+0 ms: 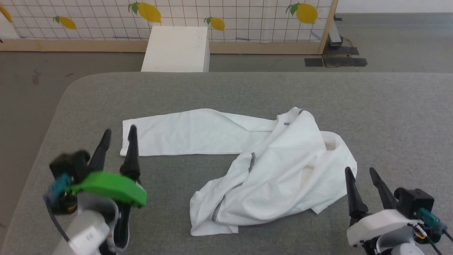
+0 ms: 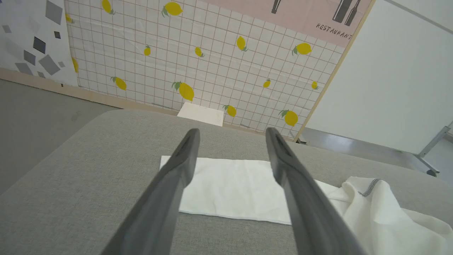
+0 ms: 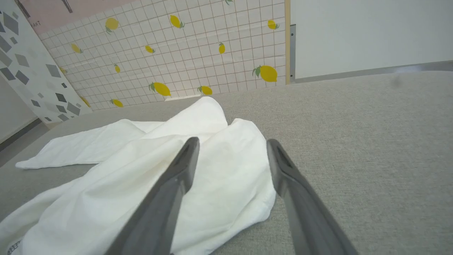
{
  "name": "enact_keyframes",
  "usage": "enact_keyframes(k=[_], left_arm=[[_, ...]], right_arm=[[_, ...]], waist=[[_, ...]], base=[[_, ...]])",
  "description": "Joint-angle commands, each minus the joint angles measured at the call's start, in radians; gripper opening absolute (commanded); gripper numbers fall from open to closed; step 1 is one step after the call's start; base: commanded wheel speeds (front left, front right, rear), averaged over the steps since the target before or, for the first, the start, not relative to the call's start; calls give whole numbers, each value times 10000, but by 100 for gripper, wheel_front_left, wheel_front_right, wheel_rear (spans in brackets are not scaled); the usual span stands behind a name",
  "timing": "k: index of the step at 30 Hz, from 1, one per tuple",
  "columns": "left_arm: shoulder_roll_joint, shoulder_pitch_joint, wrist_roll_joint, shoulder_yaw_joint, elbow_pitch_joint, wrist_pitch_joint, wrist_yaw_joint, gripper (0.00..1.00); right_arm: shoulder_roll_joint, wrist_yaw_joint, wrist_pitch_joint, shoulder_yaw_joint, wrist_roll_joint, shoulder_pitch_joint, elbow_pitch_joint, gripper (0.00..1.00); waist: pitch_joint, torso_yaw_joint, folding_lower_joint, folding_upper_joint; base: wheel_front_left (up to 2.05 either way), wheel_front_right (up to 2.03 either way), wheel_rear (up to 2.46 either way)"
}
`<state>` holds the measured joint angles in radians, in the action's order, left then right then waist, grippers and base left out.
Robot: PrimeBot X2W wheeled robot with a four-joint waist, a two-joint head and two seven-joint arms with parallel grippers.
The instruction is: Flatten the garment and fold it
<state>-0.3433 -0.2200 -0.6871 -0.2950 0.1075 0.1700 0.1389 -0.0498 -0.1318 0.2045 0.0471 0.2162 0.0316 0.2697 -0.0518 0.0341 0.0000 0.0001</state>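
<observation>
Though crumpled, garment (image 1: 269, 170) — box (image 1: 175, 49) (white) beyond.

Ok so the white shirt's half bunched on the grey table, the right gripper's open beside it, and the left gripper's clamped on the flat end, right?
No: the left gripper is open too, fingers apart and holding nothing, as the left wrist view shows. The shirt is half bunched on the grey table, with the right gripper open beside it.
</observation>
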Motion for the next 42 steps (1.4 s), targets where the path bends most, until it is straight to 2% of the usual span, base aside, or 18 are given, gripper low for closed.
enact_keyframes(k=[1,6,9,16,22,26,31,32,33,38,42], left_arm=[[-26,408,425,-3,-77,405,200,100],[298,1272,1715,316,-767,902,690,100],[624,1608,2311,702,-1337,912,714,100],[1384,1767,2989,1129,-1677,915,269,100],[1950,1407,3392,1213,-1561,916,-301,100],[2237,1302,3596,1290,-1435,917,-613,100],[2530,1368,3702,1527,-1301,917,-886,100],[2562,1393,3734,1569,-1278,917,-919,100],[2598,1439,3766,1618,-1248,917,-961,100],[2705,1557,3918,1725,-1092,917,-1189,100],[2769,1560,3962,1804,-943,917,-1383,100]], right_arm=[[-4,11,-159,73,49,338,25,100],[-4,11,-1593,326,168,1414,338,100],[-4,11,-2769,311,-51,2476,626,100],[-45,11,-5663,141,-1735,5653,2059,100],[-572,11,-7867,-298,-2599,7183,3703,100],[-939,11,-8465,-385,-2953,7374,4428,100],[-1059,11,-8446,-390,-2820,7148,4966,100],[-1072,11,-8402,-436,-2764,7120,5022,45],[-1090,11,-8195,-509,-2652,7109,5015,0],[-1350,11,-6979,-596,-2116,7092,4585,0],[-1659,11,-5776,146,-1614,6834,3665,0]], waist=[[-13,-5,0,-1],[-203,48,0,-1],[-469,76,0,-1],[-1309,664,0,-1],[-1929,1543,0,-1],[-2176,1999,0,-1],[-2237,2210,0,-1],[-2209,2197,0,-1],[-2158,2157,0,-1],[-1784,1818,0,-1],[-1366,1468,0,-1]], base=[[0,0,0],[0,0,0],[0,0,0],[0,0,0],[0,0,0],[0,0,0],[0,0,0],[0,0,0],[0,0,0],[0,0,0],[0,0,0]])
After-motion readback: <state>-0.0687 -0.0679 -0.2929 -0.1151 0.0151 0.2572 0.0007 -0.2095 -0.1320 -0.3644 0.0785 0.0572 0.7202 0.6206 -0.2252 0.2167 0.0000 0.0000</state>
